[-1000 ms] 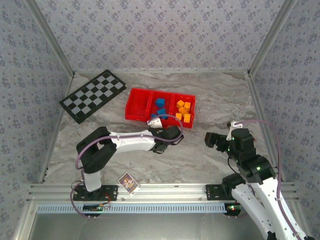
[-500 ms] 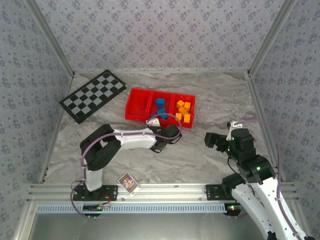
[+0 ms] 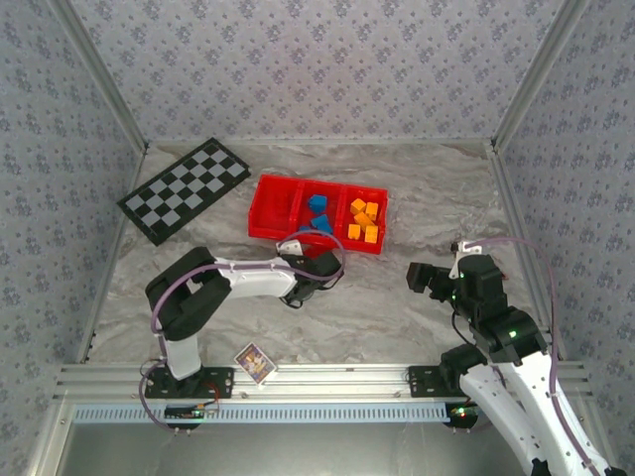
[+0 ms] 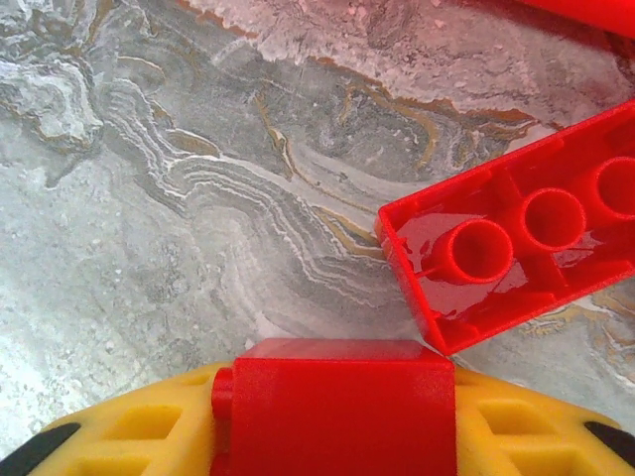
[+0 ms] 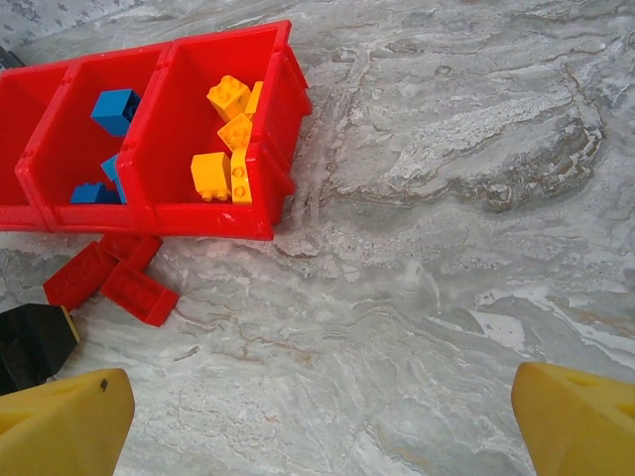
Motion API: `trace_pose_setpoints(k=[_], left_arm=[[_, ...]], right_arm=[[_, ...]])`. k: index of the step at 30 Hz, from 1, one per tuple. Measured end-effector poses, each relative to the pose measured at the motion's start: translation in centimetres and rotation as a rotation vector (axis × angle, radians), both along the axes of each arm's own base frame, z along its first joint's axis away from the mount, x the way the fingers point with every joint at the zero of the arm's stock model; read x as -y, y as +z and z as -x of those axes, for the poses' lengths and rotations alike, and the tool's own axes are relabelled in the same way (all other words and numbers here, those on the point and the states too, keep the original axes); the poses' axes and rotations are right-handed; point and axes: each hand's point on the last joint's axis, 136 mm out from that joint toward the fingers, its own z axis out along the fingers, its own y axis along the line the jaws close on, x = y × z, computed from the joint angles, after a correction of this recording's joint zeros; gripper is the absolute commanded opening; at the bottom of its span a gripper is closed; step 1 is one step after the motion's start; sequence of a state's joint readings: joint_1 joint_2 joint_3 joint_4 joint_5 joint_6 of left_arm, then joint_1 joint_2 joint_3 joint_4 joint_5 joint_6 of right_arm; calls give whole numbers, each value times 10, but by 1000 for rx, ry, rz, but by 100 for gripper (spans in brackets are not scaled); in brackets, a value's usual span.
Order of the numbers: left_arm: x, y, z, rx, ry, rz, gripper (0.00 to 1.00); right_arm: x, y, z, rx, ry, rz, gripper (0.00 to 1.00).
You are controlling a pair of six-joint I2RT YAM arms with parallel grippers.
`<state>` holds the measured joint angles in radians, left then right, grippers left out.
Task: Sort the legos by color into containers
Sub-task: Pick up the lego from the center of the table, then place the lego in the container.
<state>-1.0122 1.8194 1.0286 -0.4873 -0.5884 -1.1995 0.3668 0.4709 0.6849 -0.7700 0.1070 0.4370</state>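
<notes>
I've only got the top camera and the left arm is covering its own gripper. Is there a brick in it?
Observer: Yes, the left gripper is closed on a red brick.
Operator: Any other red ones close by?
Observer: A second red brick lies on the table just past it, hollow side up.
Operator: And the right gripper?
Observer: The right gripper is open, nothing between its fingers.

Nothing legible in any view.
Card (image 3: 255, 362) printed in colour, yet too small to read; board (image 3: 185, 188) showing black-and-white squares alone; bricks (image 5: 210, 174) and tray (image 5: 213, 220) bearing no lettering that can be made out.
</notes>
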Motion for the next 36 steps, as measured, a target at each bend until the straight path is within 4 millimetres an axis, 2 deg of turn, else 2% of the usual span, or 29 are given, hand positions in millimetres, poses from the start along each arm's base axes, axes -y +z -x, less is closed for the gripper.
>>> trace_pose_setpoints(k=[5, 8, 14, 18, 22, 28, 32, 36], left_arm=[[-5, 2, 5, -3, -35, -3, 37], [-8, 12, 8, -1, -68, -1, 37], [-8, 47, 6, 26, -139, 5, 36], [-18, 80, -6, 72, -154, 34, 36], [-39, 110, -32, 126, -118, 57, 36], [-69, 131, -87, 156, -69, 56, 37], [-70, 136, -131, 156, -65, 50, 37], [-62, 130, -170, 141, -84, 53, 40]], right_arm=[[3, -1, 0, -5, -13, 10, 100], [4, -2, 1, -7, -22, 14, 100], [6, -2, 0, -5, -34, 19, 100], [7, -3, 0, -5, -42, 27, 100], [7, -4, 0, -11, -40, 34, 100], [5, -9, -1, -34, -36, 49, 100], [3, -10, -1, -42, -28, 53, 100], [3, -12, -2, -50, -25, 60, 100]])
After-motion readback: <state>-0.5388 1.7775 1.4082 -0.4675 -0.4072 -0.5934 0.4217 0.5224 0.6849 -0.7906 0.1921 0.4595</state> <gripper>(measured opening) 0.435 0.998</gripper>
